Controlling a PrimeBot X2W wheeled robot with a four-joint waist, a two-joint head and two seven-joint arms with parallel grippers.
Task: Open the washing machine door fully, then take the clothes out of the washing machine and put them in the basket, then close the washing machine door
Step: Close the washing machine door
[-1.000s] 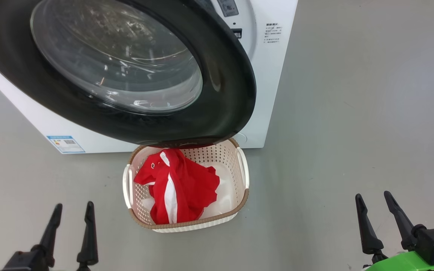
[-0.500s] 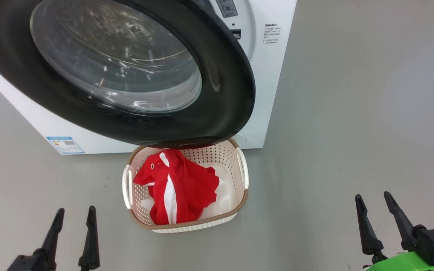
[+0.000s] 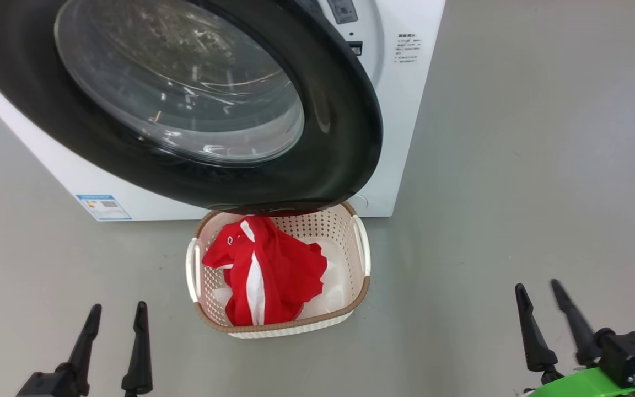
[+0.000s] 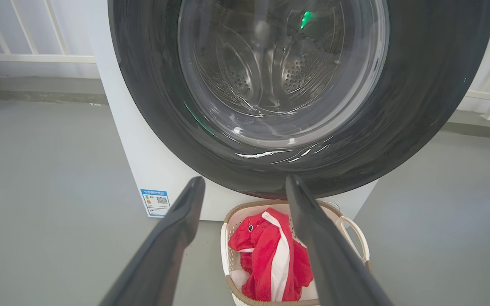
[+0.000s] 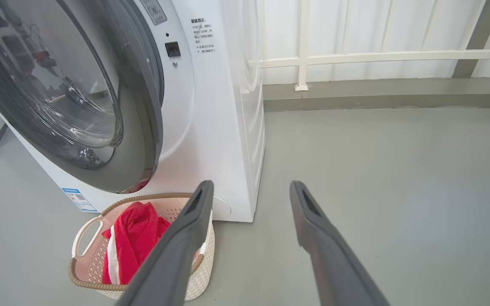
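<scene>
The washing machine door (image 3: 328, 138), black-rimmed with a glass bowl, stands a little ajar from the white washing machine (image 3: 400, 110); its lower edge overhangs the far end of the basket (image 3: 345, 231). The red, white-striped clothes (image 3: 268, 270) lie inside the basket on the floor. My left gripper (image 3: 119, 305) is open and empty, low and to the basket's left. My right gripper (image 3: 537, 284) is open and empty, well to its right. The left wrist view faces the door (image 4: 419, 106) and the clothes (image 4: 266, 255). The right wrist view shows the gap behind the door (image 5: 138, 127) and the basket (image 5: 92, 221).
Grey floor (image 3: 516, 193) spreads wide to the right of the machine. A white railing (image 5: 355, 57) and a wall run behind it. A blue label (image 3: 102, 207) marks the machine's lower left corner. The steel drum (image 4: 270, 72) shows through the glass.
The head camera has shifted a little, moving the whole picture right. My right gripper's fingers have drawn slightly closer together. Door, basket and clothes have stayed in place.
</scene>
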